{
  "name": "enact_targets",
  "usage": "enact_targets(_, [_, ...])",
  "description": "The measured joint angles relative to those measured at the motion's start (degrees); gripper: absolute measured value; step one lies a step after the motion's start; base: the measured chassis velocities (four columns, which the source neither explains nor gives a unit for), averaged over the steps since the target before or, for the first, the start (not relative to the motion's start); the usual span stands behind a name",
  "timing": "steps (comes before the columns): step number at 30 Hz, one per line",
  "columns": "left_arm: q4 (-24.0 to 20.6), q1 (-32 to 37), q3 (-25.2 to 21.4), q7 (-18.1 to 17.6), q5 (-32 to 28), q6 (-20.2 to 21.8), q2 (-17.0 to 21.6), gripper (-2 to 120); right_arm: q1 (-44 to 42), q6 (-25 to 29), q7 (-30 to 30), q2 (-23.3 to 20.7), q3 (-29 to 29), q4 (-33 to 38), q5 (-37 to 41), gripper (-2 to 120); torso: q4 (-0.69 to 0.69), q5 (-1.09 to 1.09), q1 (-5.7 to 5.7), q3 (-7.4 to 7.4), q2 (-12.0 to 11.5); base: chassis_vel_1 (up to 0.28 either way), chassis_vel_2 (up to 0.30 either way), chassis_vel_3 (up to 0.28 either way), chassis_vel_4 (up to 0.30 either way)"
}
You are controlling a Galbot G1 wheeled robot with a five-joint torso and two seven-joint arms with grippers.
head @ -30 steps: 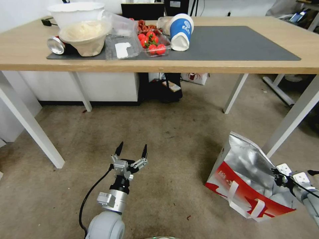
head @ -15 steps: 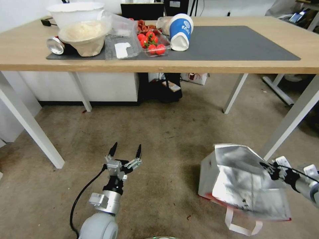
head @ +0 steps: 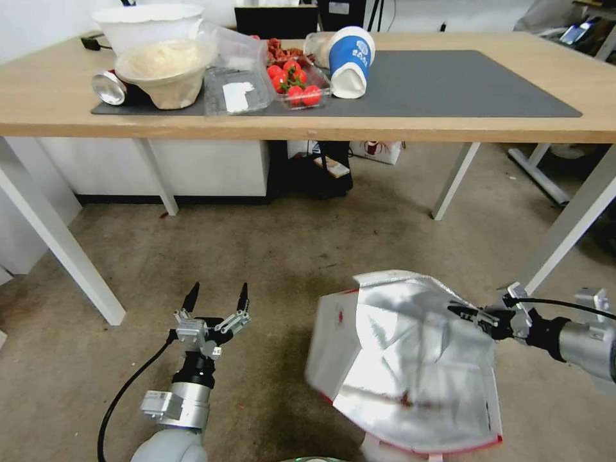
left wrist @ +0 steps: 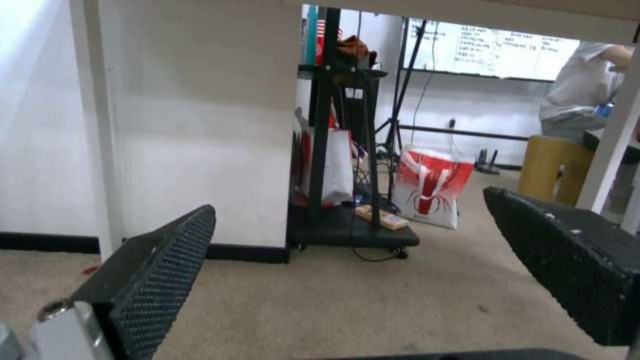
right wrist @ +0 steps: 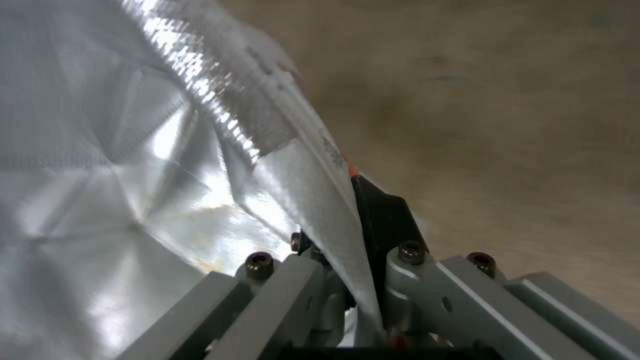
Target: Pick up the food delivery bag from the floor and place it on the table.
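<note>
The food delivery bag (head: 404, 359) hangs tilted above the floor at lower centre-right, its silver foil lining facing me and a white side with a small round red logo on its left. My right gripper (head: 471, 314) comes in from the right and is shut on the bag's upper rim. The right wrist view shows the foil rim (right wrist: 313, 165) pinched between the fingers of the right gripper (right wrist: 343, 220). My left gripper (head: 217, 298) hovers low over the carpet, left of the bag, open and holding nothing; its pads (left wrist: 160, 280) stand wide apart. The table (head: 449, 128) spans the far side.
On the table's dark grey mat (head: 462, 83) sit bowls (head: 160, 70), a can (head: 108, 87), a box of tomatoes (head: 295, 83) and a blue cup (head: 350, 61). White table legs (head: 61, 247) (head: 568, 221) flank the carpet. A small red-and-white bag (left wrist: 430, 192) stands under the table.
The right gripper has lifted the bag off the floor and swung it left toward the middle, turning its foil side up. The left arm has drawn back and to the left.
</note>
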Motion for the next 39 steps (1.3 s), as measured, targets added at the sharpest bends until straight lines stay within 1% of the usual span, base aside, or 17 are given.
enact_targets(1, [-0.11,0.24,-0.15,0.0,-0.13,-0.23,0.45,100,-0.99,-0.84,-1.07,-1.21,2.13,0.19,3.32,0,0.01,0.0,0.0,0.0,0.0,0.0,0.0,0.0,0.0])
enact_targets(2, [-0.11,0.24,-0.15,0.0,-0.13,-0.23,0.45,100,-0.99,-0.84,-1.07,-1.21,2.13,0.19,3.32,0,0.01,0.0,0.0,0.0,0.0,0.0,0.0,0.0,0.0])
enact_targets(4, [-0.55,0.9,-0.69,-0.26,-0.19,-0.4,1.83,100,-2.52,-1.72,-2.68,-3.97,6.33,0.2,8.79,0,0.03,0.0,0.0,0.0,0.0,0.0,0.0,0.0,0.0])
enact_targets(6, [-1.08,1.36,-1.14,-1.25,-0.23,-0.08,2.97,100,-3.73,-1.92,-3.2,-6.29,9.82,0.19,13.42,0,0.03,-0.01,0.0,0.0,0.0,0.0,0.0,0.0,0.0])
enact_targets(7, [-1.08,1.36,-1.14,-1.25,-0.23,-0.08,2.97,100,-3.73,-1.92,-3.2,-6.29,9.82,0.19,13.42,0,0.03,-0.01,0.0,0.0,0.0,0.0,0.0,0.0,0.0])
enact_targets(10, [-2.17,2.04,-1.34,-2.45,-1.4,0.98,4.36,100,-4.97,-1.97,-3.83,-8.26,12.72,0.66,16.38,0,0.02,0.0,0.01,0.0,0.0,0.0,0.0,0.0,0.0])
enact_targets(15, [-3.45,2.57,-1.34,-3.35,-2.33,2.57,5.8,100,-5.68,-1.98,-4.34,-9.44,13.64,1.05,16.92,0,0.02,0.01,0.0,0.0,0.0,0.0,0.0,0.0,0.0])
enact_targets(19, [-5.9,3.48,-0.77,-4.99,-4.44,4.11,7.9,100,-6.85,-1.92,-6.15,-10.1,14.62,1.57,15.64,0,0.01,0.0,0.01,0.0,0.0,0.0,0.0,0.0,0.0])
enact_targets(20, [-5.9,3.48,-0.77,-4.99,-4.44,4.11,7.9,100,-6.85,-1.92,-6.15,-10.1,14.62,1.57,15.64,0,0.01,0.0,0.01,0.0,0.0,0.0,0.0,0.0,0.0])
enact_targets(23, [-8.77,4.54,-0.17,-9.28,-5.65,4.79,9.81,100,-7.33,-1.84,-7.94,-10.16,14.75,2.09,13.39,0,0.02,0.01,0.01,0.0,0.0,0.0,0.0,0.0,0.0])
enact_targets(24, [-8.77,4.54,-0.17,-9.28,-5.65,4.79,9.81,100,-7.33,-1.84,-7.94,-10.16,14.75,2.09,13.39,0,0.02,0.01,0.01,0.0,0.0,0.0,0.0,0.0,0.0])
enact_targets(27, [-10.03,5.03,-0.44,-11.19,-5.68,4.61,11.23,100,-6.51,-1.76,-8.98,-10.0,13.43,2.55,11.58,0,0.01,0.0,0.0,0.0,0.0,0.0,0.0,0.0,0.0])
enact_targets(29, [-10.24,5.09,-0.47,-11.55,-5.68,4.45,11.47,100,-5.99,-1.73,-9.12,-10.01,12.83,2.56,11.21,0,0.01,0.0,0.0,0.0,0.0,0.0,0.0,0.0,0.0])
enact_targets(34, [-11.19,5.52,0.2,-13.86,-5.49,3.7,11.7,100,-3.94,-1.64,-9.72,-10.27,10.97,1.88,9.79,0,0.02,0.01,0.0,0.0,0.0,0.0,0.0,0.0,0.0])
enact_targets(39, [-10.87,5.57,0.65,-14.27,-4.79,2.77,11.45,100,-2.82,-1.56,-10.38,-10.07,9.19,1.34,7.81,0,0.02,0.0,0.0,0.0,0.0,0.0,0.0,0.0,0.0])
